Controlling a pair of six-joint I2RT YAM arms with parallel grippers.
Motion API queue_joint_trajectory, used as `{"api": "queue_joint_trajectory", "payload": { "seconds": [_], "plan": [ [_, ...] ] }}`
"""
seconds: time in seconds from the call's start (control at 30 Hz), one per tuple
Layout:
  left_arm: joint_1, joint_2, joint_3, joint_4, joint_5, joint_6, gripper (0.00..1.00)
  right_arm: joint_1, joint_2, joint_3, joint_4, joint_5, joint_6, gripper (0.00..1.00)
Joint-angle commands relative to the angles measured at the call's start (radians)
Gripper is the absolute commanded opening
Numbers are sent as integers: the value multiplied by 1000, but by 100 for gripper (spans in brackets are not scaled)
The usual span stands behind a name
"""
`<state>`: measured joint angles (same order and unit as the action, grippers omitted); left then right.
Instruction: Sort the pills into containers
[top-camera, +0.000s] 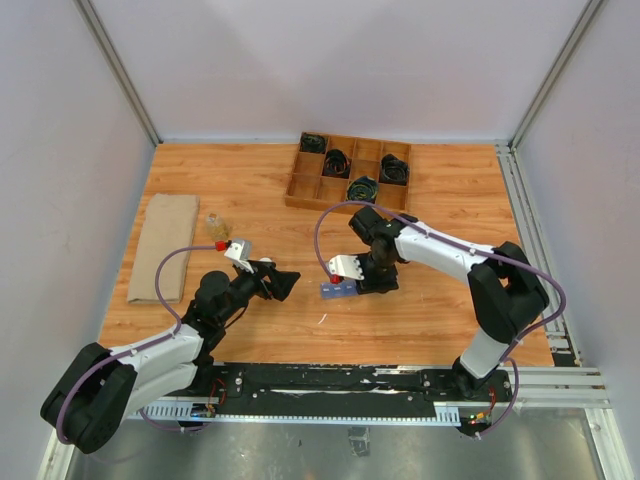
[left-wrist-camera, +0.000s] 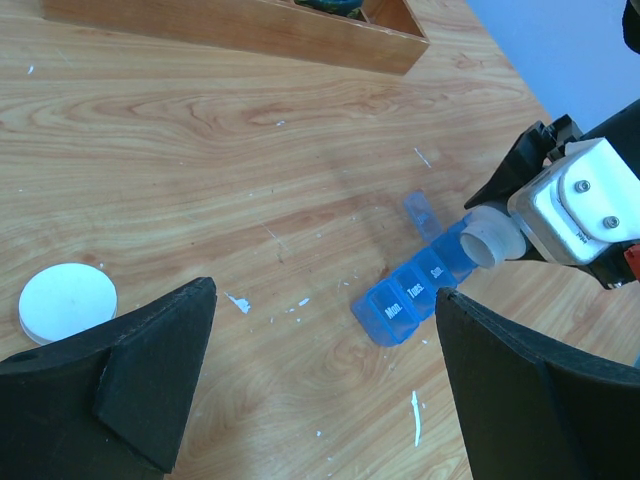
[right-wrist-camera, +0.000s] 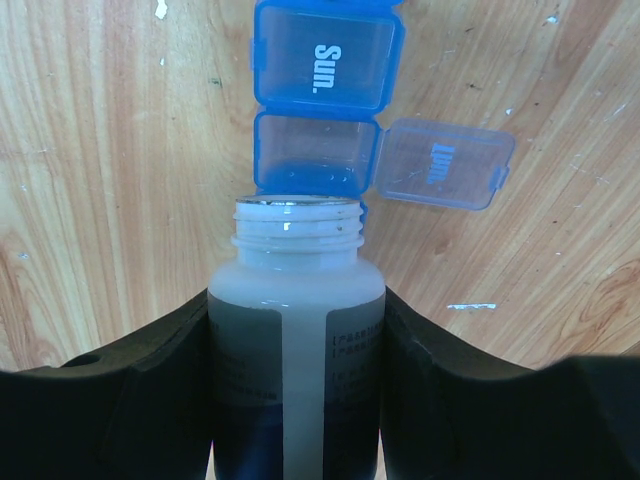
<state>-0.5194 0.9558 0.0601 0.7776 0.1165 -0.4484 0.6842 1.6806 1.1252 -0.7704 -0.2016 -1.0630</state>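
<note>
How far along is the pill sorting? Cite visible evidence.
Done: round white cap lies off; one lid on the translucent-blue plastic pill organizer is open. In hand: right gripper holds the uncapped translucent-white plastic bottle by that compartment. Remaining: no pills visible in it yet.

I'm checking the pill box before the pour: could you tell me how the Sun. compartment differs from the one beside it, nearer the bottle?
The Sun. compartment has its lid shut, while the neighbouring compartment is open, its lid swung out sideways. The neighbouring compartment lies right at the mouth of the bottle; the Sun. compartment sits beyond it. Both are square and translucent blue.
</note>
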Motion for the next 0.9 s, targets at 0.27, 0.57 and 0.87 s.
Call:
{"api": "queue_joint_trajectory", "payload": {
  "seconds": [0.27, 0.57, 0.87],
  "plan": [
    [2, -3, 24, 35, 4, 18, 95, 28, 32, 57, -59, 35, 15, 4],
    [2, -3, 24, 35, 3, 19, 95, 34, 40, 70, -70, 53, 27, 4],
    [3, -5, 23, 35, 5, 18, 95, 44, 49, 86, -82, 69, 37, 4]
  ]
}}
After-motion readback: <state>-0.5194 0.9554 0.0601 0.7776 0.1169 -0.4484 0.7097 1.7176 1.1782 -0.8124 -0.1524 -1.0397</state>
